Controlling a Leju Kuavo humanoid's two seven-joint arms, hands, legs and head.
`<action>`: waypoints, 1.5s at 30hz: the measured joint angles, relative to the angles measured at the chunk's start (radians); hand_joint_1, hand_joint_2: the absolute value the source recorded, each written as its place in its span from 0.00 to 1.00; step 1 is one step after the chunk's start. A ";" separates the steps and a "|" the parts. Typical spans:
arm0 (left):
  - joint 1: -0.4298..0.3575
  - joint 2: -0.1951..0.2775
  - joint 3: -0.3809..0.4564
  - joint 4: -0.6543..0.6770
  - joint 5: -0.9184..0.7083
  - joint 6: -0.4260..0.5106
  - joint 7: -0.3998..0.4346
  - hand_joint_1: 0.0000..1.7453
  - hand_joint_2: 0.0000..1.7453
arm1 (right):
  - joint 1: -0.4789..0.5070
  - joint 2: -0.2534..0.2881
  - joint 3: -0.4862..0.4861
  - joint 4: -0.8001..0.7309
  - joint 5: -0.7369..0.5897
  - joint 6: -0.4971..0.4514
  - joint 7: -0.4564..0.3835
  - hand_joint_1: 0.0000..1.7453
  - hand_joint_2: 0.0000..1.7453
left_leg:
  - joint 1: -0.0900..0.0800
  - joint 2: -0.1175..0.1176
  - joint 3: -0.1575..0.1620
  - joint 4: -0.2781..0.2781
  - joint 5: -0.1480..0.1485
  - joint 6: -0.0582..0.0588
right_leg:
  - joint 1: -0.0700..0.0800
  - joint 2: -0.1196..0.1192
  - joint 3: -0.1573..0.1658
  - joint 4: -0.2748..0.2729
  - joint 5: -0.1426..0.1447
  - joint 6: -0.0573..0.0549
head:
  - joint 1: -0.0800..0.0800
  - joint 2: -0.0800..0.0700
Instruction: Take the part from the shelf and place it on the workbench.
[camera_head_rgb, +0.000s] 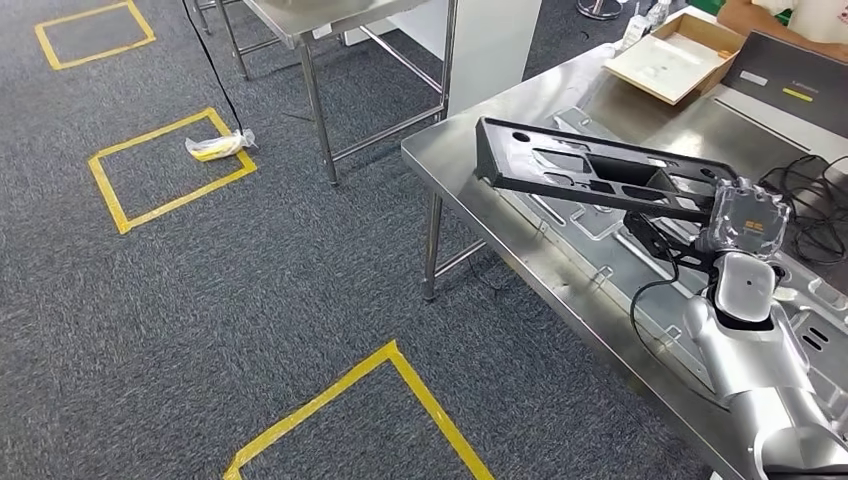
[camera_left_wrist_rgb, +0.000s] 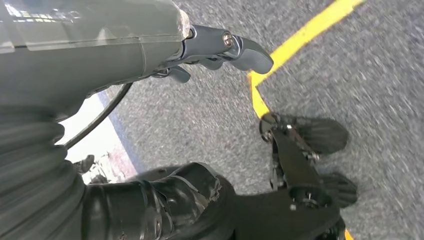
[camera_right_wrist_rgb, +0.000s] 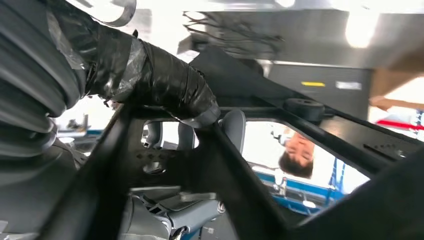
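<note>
The part (camera_head_rgb: 580, 165) is a long black openwork frame, held level a little above the steel workbench (camera_head_rgb: 470, 170), reaching from my right hand toward the bench's near corner. My right hand (camera_head_rgb: 680, 240) grips its right end from below. In the right wrist view my taped thumb (camera_right_wrist_rgb: 150, 75) lies over a bar of the part (camera_right_wrist_rgb: 320, 130) and grey fingers (camera_right_wrist_rgb: 232, 127) curl behind it. My left hand (camera_left_wrist_rgb: 220, 47) hangs over the carpet, holding nothing, fingers apart.
A pressed metal sheet (camera_head_rgb: 600, 245) lies on the workbench under the part. A cardboard box (camera_head_rgb: 675, 55) and black cables (camera_head_rgb: 810, 200) sit farther back. Another steel table (camera_head_rgb: 320, 25) stands behind. Yellow tape squares (camera_head_rgb: 170, 165) mark the carpet. A person (camera_right_wrist_rgb: 297, 155) stands beyond.
</note>
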 joint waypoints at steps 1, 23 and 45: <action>0.002 0.000 0.001 0.000 0.000 0.000 0.000 0.00 1.00 | -0.008 -0.004 -0.003 0.015 0.001 0.000 0.001 1.00 1.00 | -0.003 0.003 0.000 -0.004 0.002 0.001 | 0.001 -0.017 0.002 -0.004 -0.001 -0.004 | 0.000 0.000; 0.002 0.000 0.022 0.000 -0.003 0.002 -0.002 0.00 1.00 | -0.146 -0.016 -0.016 0.301 0.074 0.069 0.098 1.00 1.00 | -0.014 0.011 -0.177 0.262 -0.092 0.009 | -0.002 -0.043 -0.161 0.234 -0.078 0.007 | -0.002 0.000; 0.000 0.000 0.044 0.000 -0.007 -0.001 -0.006 0.00 1.00 | -0.166 0.000 -0.015 0.333 0.057 0.074 0.075 1.00 1.00 | -0.014 0.011 -0.165 0.263 -0.101 0.003 | -0.001 -0.043 -0.154 0.242 -0.090 0.002 | -0.002 0.000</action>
